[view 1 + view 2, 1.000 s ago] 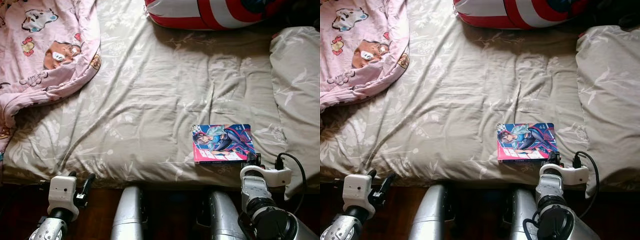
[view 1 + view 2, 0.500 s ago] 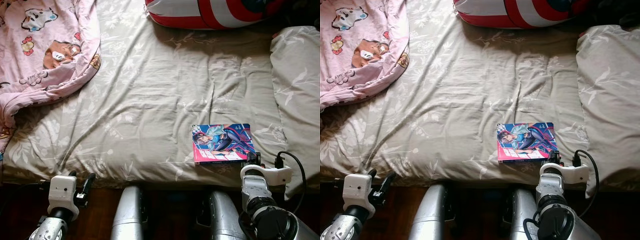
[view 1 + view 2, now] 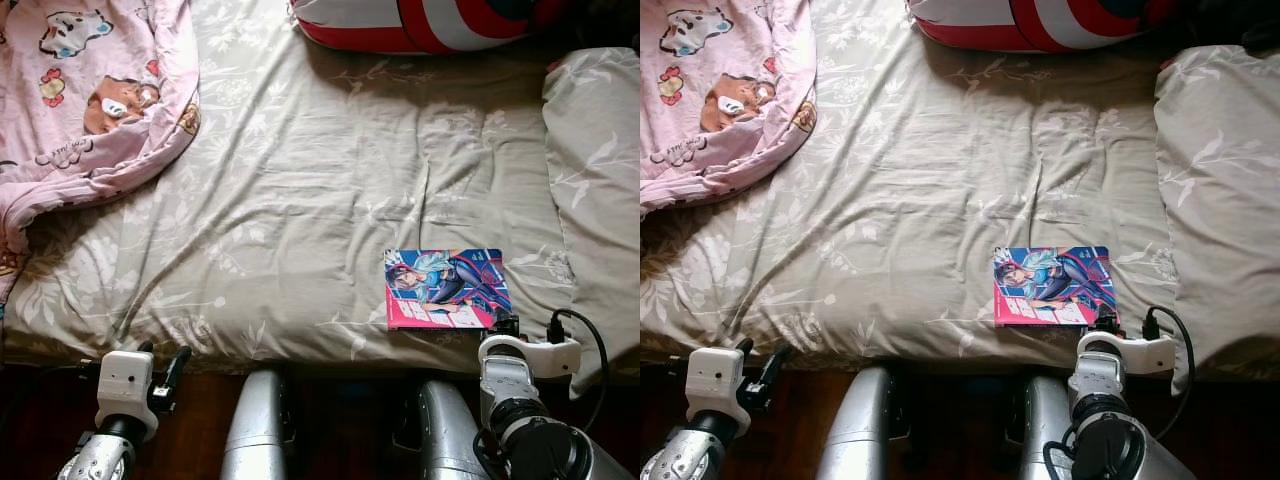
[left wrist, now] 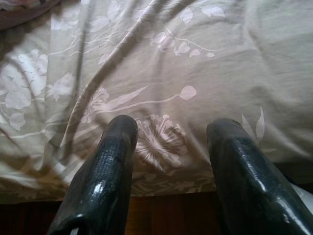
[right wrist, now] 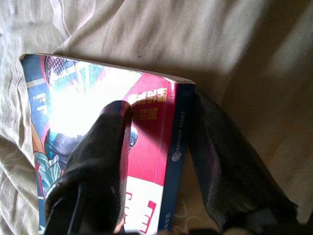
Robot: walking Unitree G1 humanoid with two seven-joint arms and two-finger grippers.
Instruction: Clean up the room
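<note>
A colourful comic book (image 3: 445,288) lies flat on the beige floral bed sheet (image 3: 300,200), close to the bed's front edge on the right. My right gripper (image 3: 508,325) is at the book's near right corner. In the right wrist view it is open, with one finger over the book's cover (image 5: 98,122) and the other beside the blue spine, resting on the sheet. My left gripper (image 3: 165,352) is open and holds nothing. It hovers low at the bed's front edge on the left, above the sheet (image 4: 161,58).
A pink cartoon blanket (image 3: 90,100) is bunched at the back left. A red and white cushion (image 3: 420,22) lies at the far edge. A beige pillow (image 3: 595,190) runs along the right side. Dark floor (image 3: 340,420) shows below the bed edge, between my arms.
My right gripper has sunk a little at the book's near corner. The view has shifted slightly. The left arm is as before.
</note>
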